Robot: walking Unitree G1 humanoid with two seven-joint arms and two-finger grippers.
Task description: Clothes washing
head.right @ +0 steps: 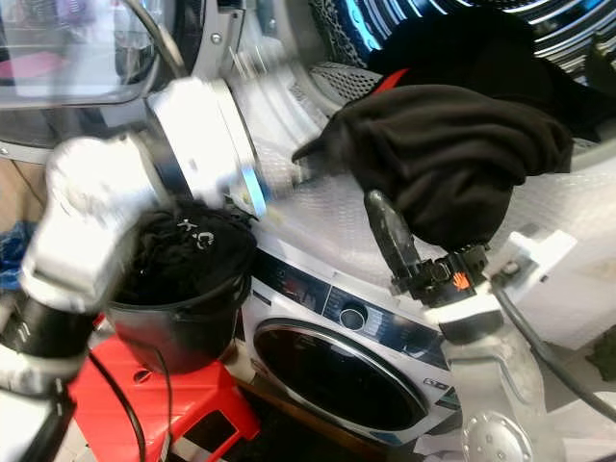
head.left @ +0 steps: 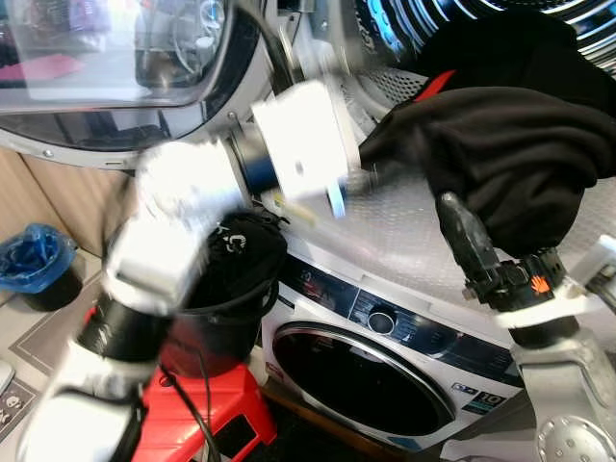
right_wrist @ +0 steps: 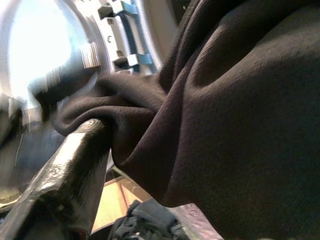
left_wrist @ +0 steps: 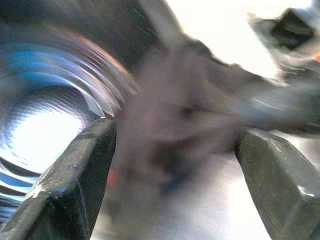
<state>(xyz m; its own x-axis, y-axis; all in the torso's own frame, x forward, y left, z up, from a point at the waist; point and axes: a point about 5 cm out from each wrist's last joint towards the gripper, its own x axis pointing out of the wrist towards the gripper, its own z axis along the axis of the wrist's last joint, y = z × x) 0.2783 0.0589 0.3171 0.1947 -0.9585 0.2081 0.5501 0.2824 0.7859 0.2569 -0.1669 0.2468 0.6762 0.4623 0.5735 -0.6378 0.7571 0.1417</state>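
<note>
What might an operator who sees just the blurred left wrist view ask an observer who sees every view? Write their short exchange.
Operator: What is the dark blur in front of me?
Observer: A black garment hanging out of the upper drum.
Operator: Where is the other arm?
Observer: The right gripper is pushed up under that garment.
Operator: Any more laundry?
Observer: Yes, a bucket of dark clothes stands on a red stool.

Bright daylight, glare in drum [left_wrist: 45, 135], left arm [head.left: 173, 221] motion-blurred, left wrist view smeared
</note>
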